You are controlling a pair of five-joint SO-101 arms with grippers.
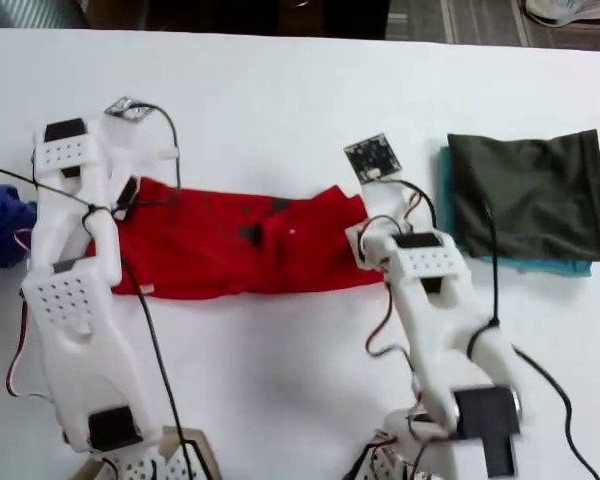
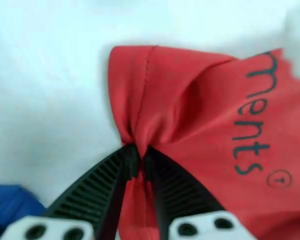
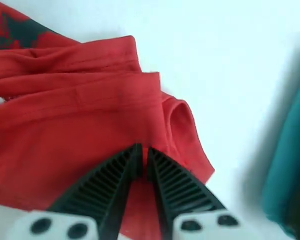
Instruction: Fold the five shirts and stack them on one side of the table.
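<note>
We have the red shirt lying lengthwise between us: left gripper pinching one end, right gripper pinching the other, nearest the folded stack.

I count four: a red shirt, a dark green shirt, a teal shirt, a blue shirt; plus two arms, my left arm and right arm.

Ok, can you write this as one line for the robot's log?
left tool: shut on red shirt | right tool: shut on red shirt | stack: dark shirt on teal shirt | blue cloth: at edge
</note>
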